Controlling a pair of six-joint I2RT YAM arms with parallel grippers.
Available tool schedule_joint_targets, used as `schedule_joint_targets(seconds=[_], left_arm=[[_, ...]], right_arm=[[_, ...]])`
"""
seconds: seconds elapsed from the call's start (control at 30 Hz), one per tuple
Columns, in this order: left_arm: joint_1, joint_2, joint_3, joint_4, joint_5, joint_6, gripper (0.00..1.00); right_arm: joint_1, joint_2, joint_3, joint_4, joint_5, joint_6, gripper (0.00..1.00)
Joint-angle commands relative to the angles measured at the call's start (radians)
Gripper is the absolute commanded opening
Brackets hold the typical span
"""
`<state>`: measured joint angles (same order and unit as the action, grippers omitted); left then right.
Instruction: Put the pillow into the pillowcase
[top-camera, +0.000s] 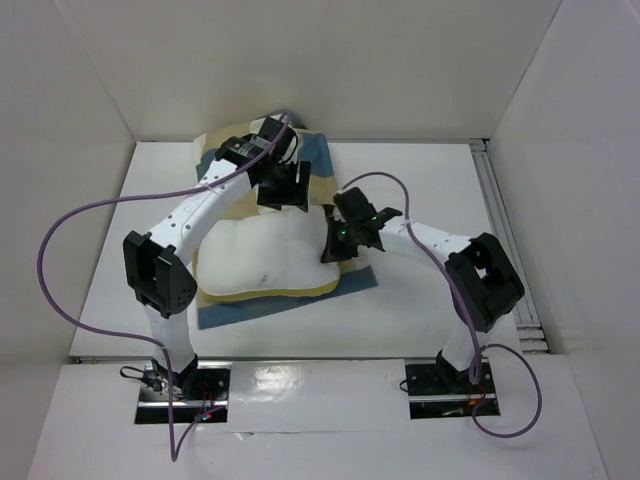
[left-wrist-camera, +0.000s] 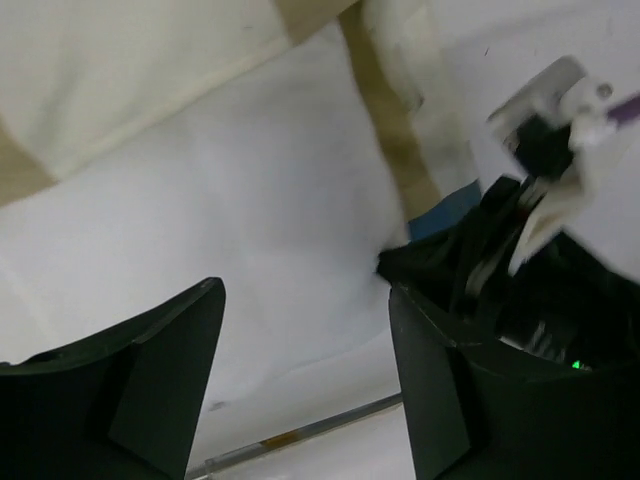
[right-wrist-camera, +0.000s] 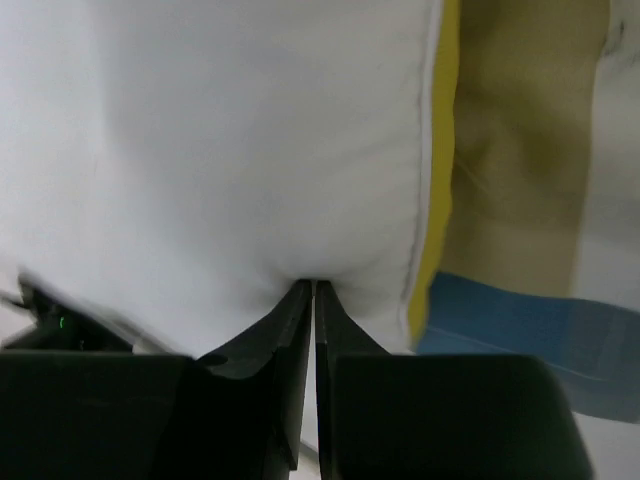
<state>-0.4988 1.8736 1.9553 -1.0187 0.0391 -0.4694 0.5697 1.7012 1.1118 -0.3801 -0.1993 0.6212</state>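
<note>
From above, a white table (top-camera: 430, 300) is sitting between plain white walls (top-camera: 400, 60), with glare lying along its near edge. The pillow (top-camera: 265, 255) is lying mid-table on top of the pillowcase (top-camera: 240, 312), whose blue border is showing on the near side. The left gripper (top-camera: 285, 188) is hovering at the pillow's far edge and the right gripper (top-camera: 340, 240) is meeting its right edge. The left arm is covering part of the pillowcase's far end.

In the blurred left wrist view, the fingers are standing wide apart over white fabric, gripping nothing.

In the right wrist view, the fingers are pressing together and seem to be pinching a pucker of pillow beside its yellow band (right-wrist-camera: 440, 200). Their lower parts are cut off.
</note>
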Motion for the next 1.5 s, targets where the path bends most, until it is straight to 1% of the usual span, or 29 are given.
schedule_joint_targets(seconds=[0.0, 0.03, 0.07, 0.1, 0.13, 0.2, 0.23, 0.33, 0.43, 0.47, 0.6, 0.63, 0.67, 0.7, 0.73, 0.77, 0.8, 0.87, 0.9, 0.97, 1.0, 1.07, 1.1, 1.17, 1.2, 1.23, 1.33, 1.4, 1.47], left_arm=[[-0.029, -0.016, -0.039, -0.017, -0.01, 0.018, 0.8], [-0.038, -0.016, -0.054, -0.017, -0.022, 0.018, 0.83], [-0.038, -0.016, -0.093, -0.017, -0.037, 0.018, 0.88], [-0.053, -0.016, -0.113, -0.017, -0.06, 0.018, 0.9], [-0.067, -0.016, -0.134, -0.017, -0.117, 0.018, 0.91], [-0.076, -0.025, -0.194, -0.017, -0.169, 0.018, 0.97], [-0.076, -0.025, -0.212, -0.017, -0.236, 0.018, 0.98], [-0.086, -0.062, -0.294, 0.011, -0.285, 0.018, 0.99], [-0.086, -0.062, -0.348, 0.072, -0.207, 0.044, 0.99], [-0.086, -0.062, -0.358, 0.094, -0.13, 0.054, 0.99], [-0.086, 0.008, -0.394, 0.166, -0.068, 0.034, 0.99], [-0.077, 0.027, -0.394, 0.183, -0.068, 0.034, 0.98], [-0.076, 0.056, -0.394, 0.183, -0.049, 0.025, 0.93], [-0.063, 0.056, -0.385, 0.193, -0.039, 0.015, 0.85], [-0.063, 0.056, -0.384, 0.218, -0.025, 0.015, 0.51], [-0.037, 0.056, -0.384, 0.227, -0.012, 0.005, 0.17], [-0.027, 0.035, -0.384, 0.227, 0.001, -0.018, 0.0], [-0.009, 0.003, -0.374, 0.238, 0.01, -0.018, 0.0], [0.005, -0.017, -0.362, 0.238, 0.019, -0.028, 0.0], [0.019, -0.082, -0.329, 0.238, 0.019, -0.028, 0.0], [0.035, -0.103, -0.317, 0.238, 0.019, -0.037, 0.0], [0.054, -0.149, -0.265, 0.238, 0.019, -0.046, 0.0], [0.065, -0.159, -0.242, 0.208, 0.019, -0.06, 0.0], [0.065, -0.159, -0.158, 0.168, -0.019, -0.087, 0.0], [0.065, -0.159, -0.13, 0.125, -0.051, -0.098, 0.0], [0.065, -0.159, -0.099, 0.097, -0.092, -0.138, 0.0], [0.017, -0.171, -0.02, 0.057, -0.204, -0.175, 0.0], [-0.016, -0.171, 0.045, 0.014, -0.214, -0.201, 0.0], [-0.044, -0.133, 0.06, -0.012, -0.257, -0.233, 0.0]], right_arm=[[0.079, -0.052, 0.092, -0.034, -0.024, -0.067, 0.14], [0.059, -0.081, 0.07, -0.034, 0.009, -0.078, 0.28], [0.035, -0.109, 0.021, -0.034, 0.026, -0.078, 0.47], [-0.025, -0.148, -0.001, -0.02, 0.026, -0.087, 0.63], [-0.051, -0.149, -0.013, -0.01, 0.003, -0.097, 0.78], [-0.08, -0.128, -0.013, -0.009, -0.026, -0.112, 0.84], [-0.08, -0.109, 0.002, -0.019, -0.026, -0.127, 0.89], [-0.08, -0.025, 0.037, -0.005, -0.04, -0.141, 0.93], [-0.08, 0.044, 0.077, 0.024, -0.04, -0.15, 0.94], [-0.08, 0.061, 0.086, 0.042, -0.04, -0.15, 0.94], [-0.08, 0.161, 0.126, 0.084, -0.051, -0.15, 0.94], [-0.068, 0.181, 0.147, 0.084, -0.051, -0.159, 0.94], [-0.059, 0.213, 0.148, 0.095, -0.051, -0.16, 0.94], [-0.059, 0.225, 0.16, 0.11, -0.051, -0.16, 0.92], [-0.05, 0.235, 0.16, 0.122, -0.051, -0.169, 0.89], [-0.05, 0.244, 0.16, 0.139, -0.051, -0.169, 0.86], [-0.05, 0.261, 0.16, 0.164, -0.063, -0.169, 0.77], [-0.05, 0.281, 0.16, 0.182, -0.101, -0.181, 0.66], [-0.05, 0.281, 0.16, 0.191, -0.113, -0.192, 0.47], [-0.05, 0.281, 0.174, 0.202, -0.123, -0.192, 0.16], [-0.041, 0.269, 0.189, 0.178, -0.132, -0.192, 0.02], [-0.041, 0.235, 0.198, 0.164, -0.155, -0.192, 0.0], [-0.031, 0.18, 0.198, 0.164, -0.167, -0.192, 0.0], [-0.021, 0.118, 0.224, 0.113, -0.179, -0.192, 0.0], [-0.005, 0.057, 0.253, 0.089, -0.192, -0.192, 0.0], [0.004, 0.029, 0.267, 0.037, -0.202, -0.192, 0.0], [0.056, -0.084, 0.319, -0.067, -0.25, -0.192, 0.0], [0.108, -0.161, 0.33, -0.112, -0.288, -0.172, 0.0], [0.14, -0.204, 0.316, -0.155, -0.328, -0.147, 0.0]])
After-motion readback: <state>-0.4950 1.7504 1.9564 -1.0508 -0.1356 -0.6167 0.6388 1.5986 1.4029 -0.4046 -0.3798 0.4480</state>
